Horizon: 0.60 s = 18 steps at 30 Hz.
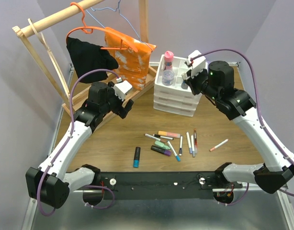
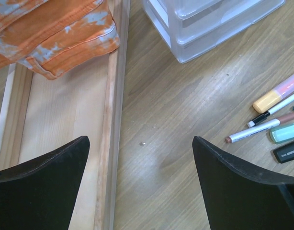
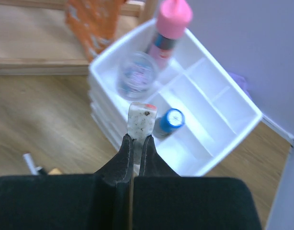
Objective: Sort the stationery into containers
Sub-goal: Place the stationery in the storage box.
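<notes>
My right gripper [image 3: 137,143] is shut on a small white speckled block [image 3: 141,122] and hangs over the white divided tray [image 3: 223,110] on top of the drawer organiser [image 1: 178,98]. In the tray stand a pink-capped bottle [image 3: 170,26], a clear-topped bottle [image 3: 135,74] and a blue-capped bottle [image 3: 168,120]. Several pens and highlighters [image 1: 171,141] lie on the table in front of the organiser, with a blue highlighter [image 1: 136,157] to their left and a lone pen [image 1: 218,145] to their right. My left gripper [image 2: 140,182] is open and empty above bare table, left of the pens [image 2: 276,115].
A wooden clothes rack [image 1: 56,19] stands at the back left, with an orange garment [image 1: 128,55] and a dark cloth [image 1: 89,57] on hangers. Its base rail [image 2: 111,120] runs just left of my left gripper. Purple walls close in both sides.
</notes>
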Each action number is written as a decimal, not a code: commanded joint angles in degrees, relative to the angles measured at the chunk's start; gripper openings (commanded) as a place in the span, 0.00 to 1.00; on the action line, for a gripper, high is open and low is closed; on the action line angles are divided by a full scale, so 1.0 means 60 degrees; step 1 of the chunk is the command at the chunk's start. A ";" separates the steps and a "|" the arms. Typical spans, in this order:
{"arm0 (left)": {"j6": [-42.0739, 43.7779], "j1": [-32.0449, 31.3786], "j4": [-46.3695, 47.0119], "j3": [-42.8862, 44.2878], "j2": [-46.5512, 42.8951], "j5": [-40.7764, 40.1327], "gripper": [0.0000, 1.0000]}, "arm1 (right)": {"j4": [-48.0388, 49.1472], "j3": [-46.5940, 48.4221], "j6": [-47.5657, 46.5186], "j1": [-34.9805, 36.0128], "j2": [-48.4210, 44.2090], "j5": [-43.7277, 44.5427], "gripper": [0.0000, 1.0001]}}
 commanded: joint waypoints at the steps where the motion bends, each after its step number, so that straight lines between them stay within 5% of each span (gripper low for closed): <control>1: -0.0126 0.0079 0.0154 0.0560 0.0207 0.0324 0.97 | 0.0437 -0.0398 -0.0261 -0.0735 0.0199 0.1124 0.00; 18: -0.0302 0.0108 0.0227 0.0664 0.0500 0.0324 0.97 | 0.0803 -0.0764 -0.0173 -0.2275 0.1489 0.0173 0.01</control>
